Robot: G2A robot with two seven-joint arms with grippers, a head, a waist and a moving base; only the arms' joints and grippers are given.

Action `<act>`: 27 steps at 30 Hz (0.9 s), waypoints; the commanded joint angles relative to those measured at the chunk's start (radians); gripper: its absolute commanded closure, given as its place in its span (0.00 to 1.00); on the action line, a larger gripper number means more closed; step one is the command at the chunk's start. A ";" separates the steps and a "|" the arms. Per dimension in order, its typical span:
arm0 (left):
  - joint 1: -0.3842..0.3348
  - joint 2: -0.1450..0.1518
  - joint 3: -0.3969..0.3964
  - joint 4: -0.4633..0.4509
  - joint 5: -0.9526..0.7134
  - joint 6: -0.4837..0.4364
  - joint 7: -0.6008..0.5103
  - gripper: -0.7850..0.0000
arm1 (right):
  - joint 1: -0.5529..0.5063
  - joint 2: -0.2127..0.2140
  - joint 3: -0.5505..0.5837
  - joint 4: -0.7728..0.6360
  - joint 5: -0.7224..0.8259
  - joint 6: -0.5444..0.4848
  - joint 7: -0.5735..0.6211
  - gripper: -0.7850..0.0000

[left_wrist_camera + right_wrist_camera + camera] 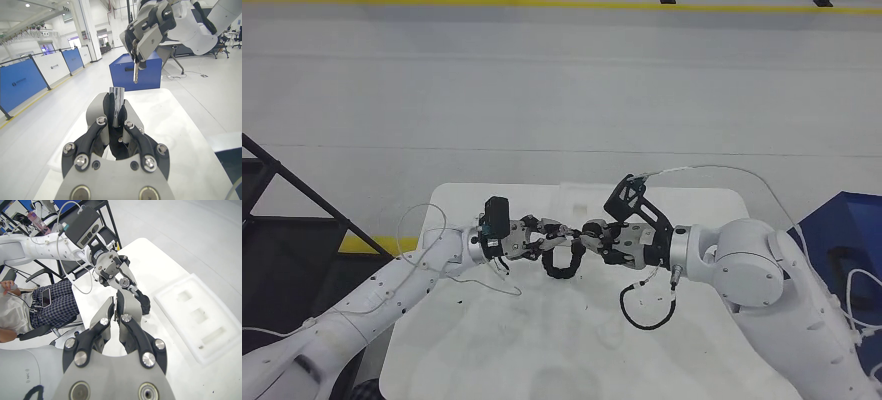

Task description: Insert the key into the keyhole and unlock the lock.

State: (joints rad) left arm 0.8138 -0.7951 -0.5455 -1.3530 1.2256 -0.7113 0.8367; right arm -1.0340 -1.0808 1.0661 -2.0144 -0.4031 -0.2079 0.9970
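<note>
My left gripper (115, 102) is shut on the lock (117, 106), a chrome cylinder with a black cable loop (144, 302) hanging from it. The keyhole (124, 281) faces the right gripper. My right gripper (115, 298) is shut on the silver key (135, 70), whose blade points at the lock's end face. The key's tip stands a short gap from the keyhole, not inside it. In the top view the left gripper (545, 240) and the right gripper (592, 238) meet nose to nose above the table's middle, with the cable loop (562, 264) dangling below them.
The white table (542, 350) lies under both arms. A white foam tray (198, 321) with rectangular recesses sits on the table's far side. A blue box (147, 79) stands on the floor beyond the table's edge. A black rack (272, 210) stands at the left.
</note>
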 commanded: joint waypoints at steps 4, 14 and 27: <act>0.017 -0.005 -0.024 -0.001 0.048 0.019 0.052 1.00 | 0.013 -0.003 -0.015 -0.002 -0.010 0.008 -0.014 1.00; 0.054 -0.014 -0.061 -0.024 0.142 0.080 0.065 1.00 | 0.022 -0.004 -0.021 -0.034 -0.026 0.043 -0.019 1.00; 0.084 -0.020 -0.094 -0.037 0.184 0.166 0.036 1.00 | 0.018 -0.005 -0.024 -0.034 -0.027 0.075 -0.041 1.00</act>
State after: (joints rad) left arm 0.8976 -0.8151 -0.6400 -1.3904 1.4094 -0.5457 0.8730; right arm -1.0164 -1.0861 1.0420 -2.0483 -0.4302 -0.1328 0.9558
